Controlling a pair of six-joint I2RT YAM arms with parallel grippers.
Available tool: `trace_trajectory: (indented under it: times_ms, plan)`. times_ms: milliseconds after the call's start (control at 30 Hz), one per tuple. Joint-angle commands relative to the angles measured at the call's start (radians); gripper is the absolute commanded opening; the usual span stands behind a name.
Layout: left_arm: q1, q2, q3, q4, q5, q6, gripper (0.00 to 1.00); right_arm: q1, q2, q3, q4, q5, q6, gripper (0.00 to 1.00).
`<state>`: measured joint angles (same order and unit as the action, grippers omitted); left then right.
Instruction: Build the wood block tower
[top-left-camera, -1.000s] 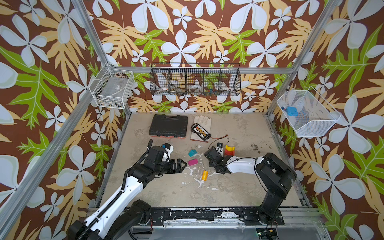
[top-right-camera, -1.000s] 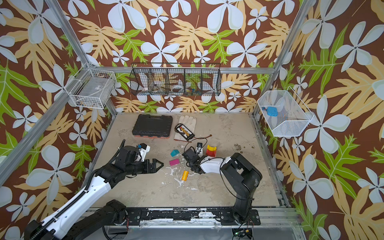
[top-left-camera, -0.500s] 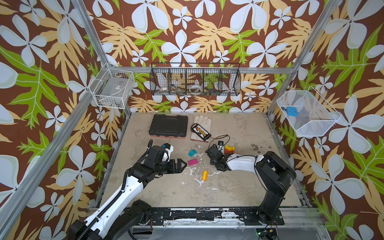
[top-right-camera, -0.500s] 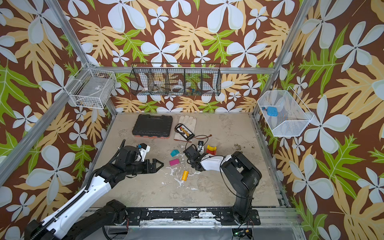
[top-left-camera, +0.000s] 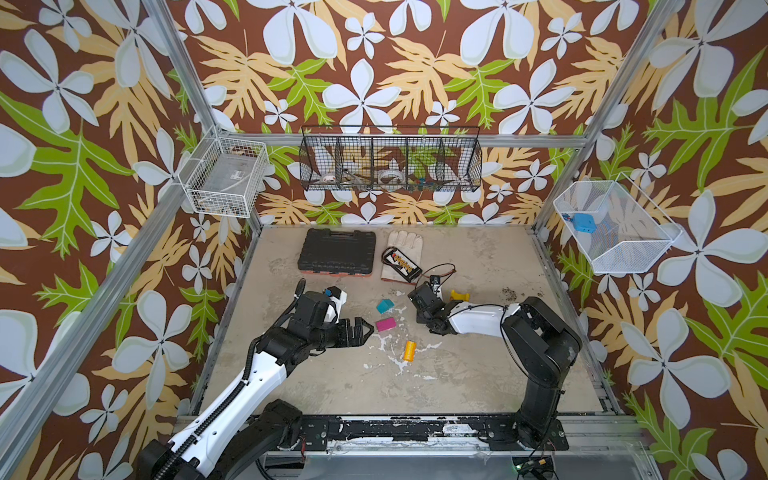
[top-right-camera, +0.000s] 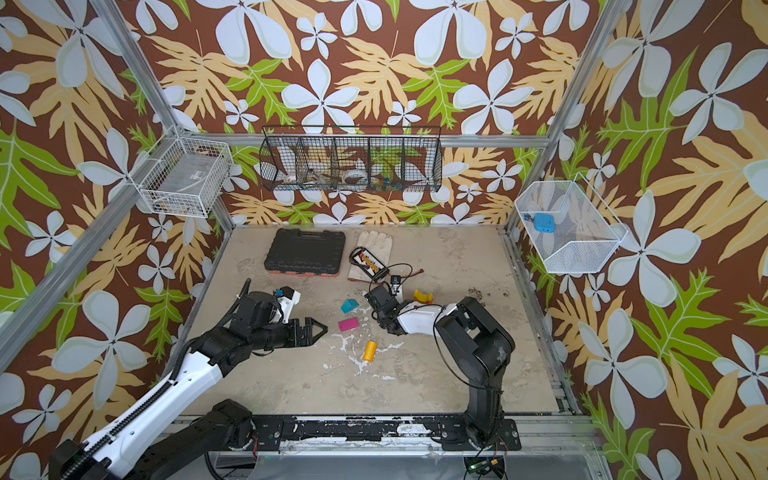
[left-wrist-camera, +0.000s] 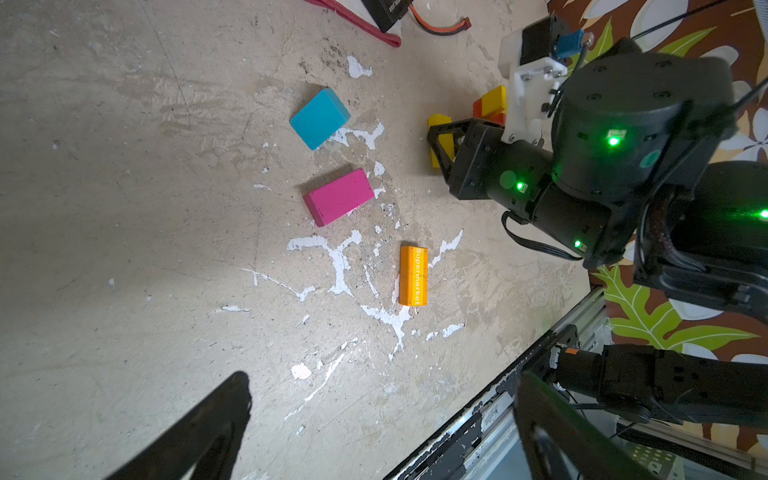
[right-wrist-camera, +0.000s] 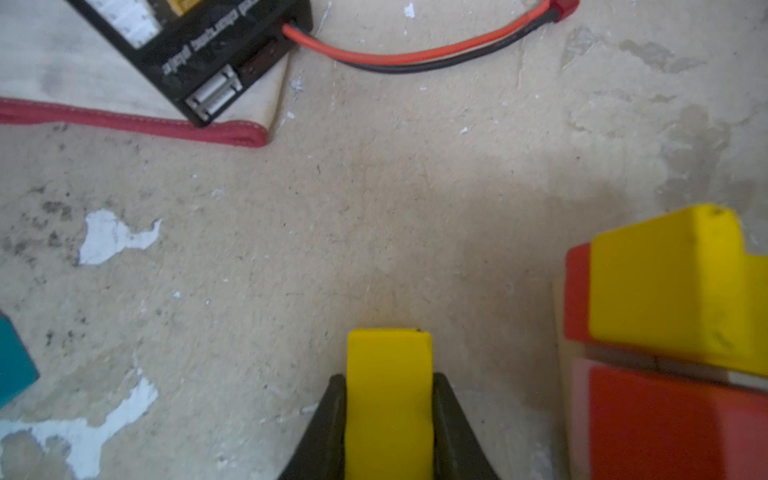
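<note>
My right gripper (right-wrist-camera: 388, 378) is shut on a yellow block (right-wrist-camera: 388, 399) low over the floor. From the left wrist view the same gripper (left-wrist-camera: 440, 141) stands just left of the tower (left-wrist-camera: 490, 104). The tower is a yellow arch (right-wrist-camera: 673, 282) on red blocks (right-wrist-camera: 665, 424); in both top views only its yellow top (top-left-camera: 459, 295) (top-right-camera: 423, 296) shows. A teal block (top-left-camera: 384, 306), a magenta block (top-left-camera: 385, 324) and an orange cylinder (top-left-camera: 409, 350) lie loose mid-floor. My left gripper (top-left-camera: 365, 328) hovers open just left of the magenta block (left-wrist-camera: 338, 196), holding nothing.
A black tool case (top-left-camera: 337, 251) lies at the back. Beside it a battery pack (top-left-camera: 401, 262) rests on a white glove (top-left-camera: 405, 241), its red-black wire (right-wrist-camera: 415, 56) trailing toward the tower. Wire baskets (top-left-camera: 390, 162) hang on the walls. A metal rail (top-left-camera: 415, 428) borders the front.
The right gripper has shifted slightly toward the back and its jaws have closed on the yellow block. The left arm has not moved.
</note>
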<state>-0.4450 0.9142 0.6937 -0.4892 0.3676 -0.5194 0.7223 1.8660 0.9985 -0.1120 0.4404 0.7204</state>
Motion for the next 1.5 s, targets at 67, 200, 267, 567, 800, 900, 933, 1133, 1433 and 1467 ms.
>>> trace_trajectory:
  times_ms: [67,200,267,567,800,900,933,1133,1433,1467]
  plan:
    - [-0.002,-0.004,-0.002,0.014,-0.004,0.003,1.0,0.057,-0.01,-0.006,-0.109,-0.075,-0.029,0.23]
    - [-0.003,-0.003,-0.002,0.014,-0.004,0.004,1.0,0.095,-0.012,-0.011,-0.125,-0.066,-0.029,0.24]
    - [-0.002,-0.004,-0.002,0.014,-0.004,0.003,1.0,0.095,-0.015,-0.023,-0.128,-0.066,-0.026,0.3]
    - [-0.002,-0.002,-0.002,0.014,-0.004,0.003,1.0,0.095,-0.08,-0.104,-0.168,-0.009,0.014,0.52]
    - [-0.003,-0.004,-0.001,0.014,-0.008,0.002,1.0,0.079,-0.124,-0.152,-0.184,0.009,0.039,0.54]
    - [-0.003,0.0,0.0,0.012,-0.006,0.004,1.0,0.078,-0.144,-0.171,-0.184,0.015,0.053,0.54]
    - [-0.002,-0.003,0.0,0.012,-0.007,0.004,1.0,0.077,-0.15,-0.175,-0.185,0.017,0.059,0.54]
    - [-0.003,0.0,0.0,0.013,-0.004,0.004,1.0,0.073,-0.216,-0.226,-0.2,0.021,0.102,0.52]
    - [-0.003,-0.006,0.0,0.014,-0.007,0.003,1.0,0.071,-0.357,-0.366,-0.188,0.027,0.156,0.61]
    - [-0.003,-0.005,-0.001,0.014,-0.007,0.002,1.0,0.061,-0.362,-0.373,-0.189,0.032,0.156,0.61]
